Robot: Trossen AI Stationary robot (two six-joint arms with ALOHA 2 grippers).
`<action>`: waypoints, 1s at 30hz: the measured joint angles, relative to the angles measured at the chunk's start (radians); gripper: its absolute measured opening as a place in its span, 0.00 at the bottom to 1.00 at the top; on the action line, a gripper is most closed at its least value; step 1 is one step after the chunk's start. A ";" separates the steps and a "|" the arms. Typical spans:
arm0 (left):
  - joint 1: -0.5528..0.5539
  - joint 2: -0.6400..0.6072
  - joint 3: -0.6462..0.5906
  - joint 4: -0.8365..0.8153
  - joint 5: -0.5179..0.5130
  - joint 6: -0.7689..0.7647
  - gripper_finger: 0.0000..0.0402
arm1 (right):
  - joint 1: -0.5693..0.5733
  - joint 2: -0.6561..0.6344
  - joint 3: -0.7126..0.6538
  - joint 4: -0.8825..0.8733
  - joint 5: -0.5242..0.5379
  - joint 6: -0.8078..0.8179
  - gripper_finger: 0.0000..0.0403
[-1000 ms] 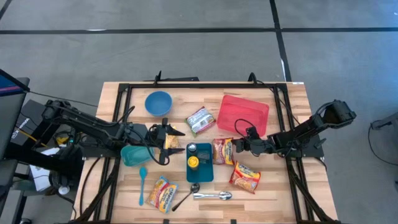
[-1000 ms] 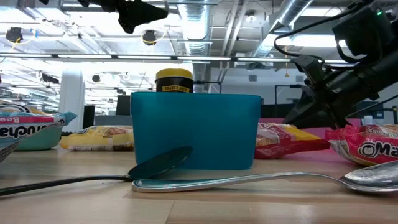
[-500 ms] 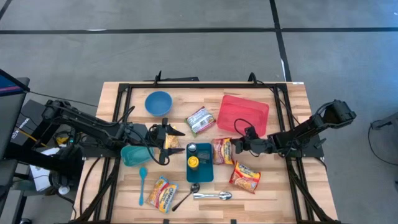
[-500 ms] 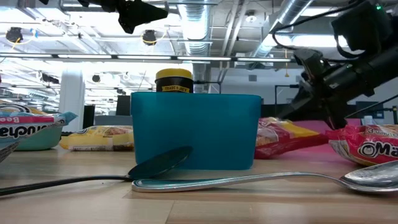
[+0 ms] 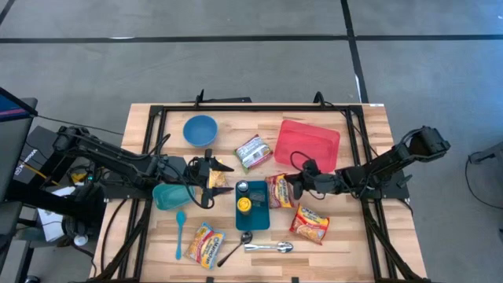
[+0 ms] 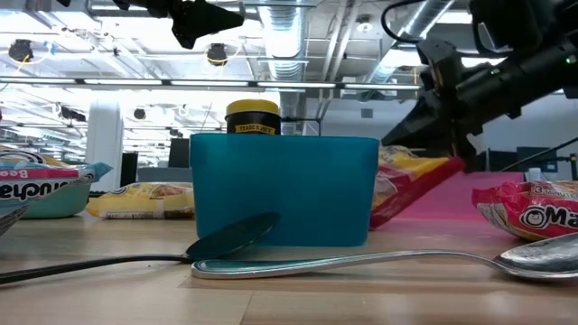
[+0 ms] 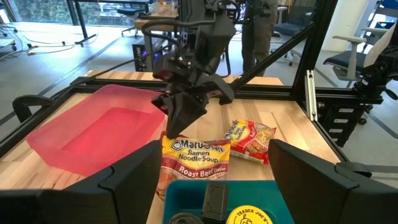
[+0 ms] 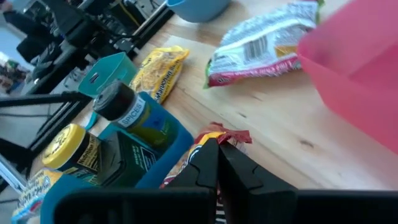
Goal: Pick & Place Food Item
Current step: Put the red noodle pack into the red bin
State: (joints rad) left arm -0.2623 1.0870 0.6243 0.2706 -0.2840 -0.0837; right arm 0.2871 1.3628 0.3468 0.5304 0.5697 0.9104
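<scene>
**A:** What has changed since a second ago?

**B:** The ramen packet [image 7: 194, 157] has been tipped up at one end. Earlier it lay flat on the table; now its far end is lifted by the right gripper [image 5: 295, 179], which has been drawn slightly leftward and raised.

**A:** How is the packet held, and where?

**B:** It is pinched at its edge between fully closed fingers, so that it hangs slanted, its lower end seemingly resting just right of the teal bin [image 5: 253, 206], mid-table. An edge grip is presumably used because a flat packet offers nothing else to seize.

**A:** What is found around it?

**B:** The red tray [image 5: 308, 144] is set just beyond the packet, on the far right, and is judged the likely destination. A second ramen packet [image 5: 311, 223] lies nearer, on the right. Two jars are stood in the teal bin. Spoons [image 5: 267, 247] are laid along the near edge, a silver food pouch [image 5: 254, 152] farther back, and a blue bowl [image 5: 200, 130] at far left.

**A:** Is anything in the way?

**B:** The bin wall sits close beside the packet; the tray rim must be cleared.

**A:** And the other arm?

**B:** The left gripper [image 5: 206, 179] is held wide open, empty, left of the bin.
</scene>
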 joint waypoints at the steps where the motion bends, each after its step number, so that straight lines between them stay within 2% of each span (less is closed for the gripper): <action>1: 0.000 0.000 0.000 0.000 0.000 0.000 0.72 | 0.000 -0.001 0.003 -0.001 0.000 -0.028 0.00; 5: 0.000 0.000 0.000 0.000 0.000 0.000 0.72 | 0.000 -0.003 0.014 -0.001 0.003 -0.115 0.00; 13: 0.000 0.000 0.000 0.000 0.000 0.000 0.72 | 0.000 -0.015 0.047 -0.053 0.004 -0.182 0.00; 20: 0.000 0.000 0.000 0.000 0.000 0.000 0.72 | 0.013 -0.103 0.113 -0.198 0.019 -0.236 0.00; 27: 0.000 0.000 0.000 0.000 0.000 0.000 0.72 | 0.039 -0.205 0.170 -0.364 0.104 -0.273 0.00; 30: 0.000 0.000 0.000 0.000 0.000 0.000 0.72 | 0.047 -0.244 0.176 -0.375 0.125 -0.309 0.00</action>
State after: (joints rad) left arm -0.2623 1.0871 0.6246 0.2703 -0.2841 -0.0834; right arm 0.3336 1.1187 0.5224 0.1559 0.6948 0.6009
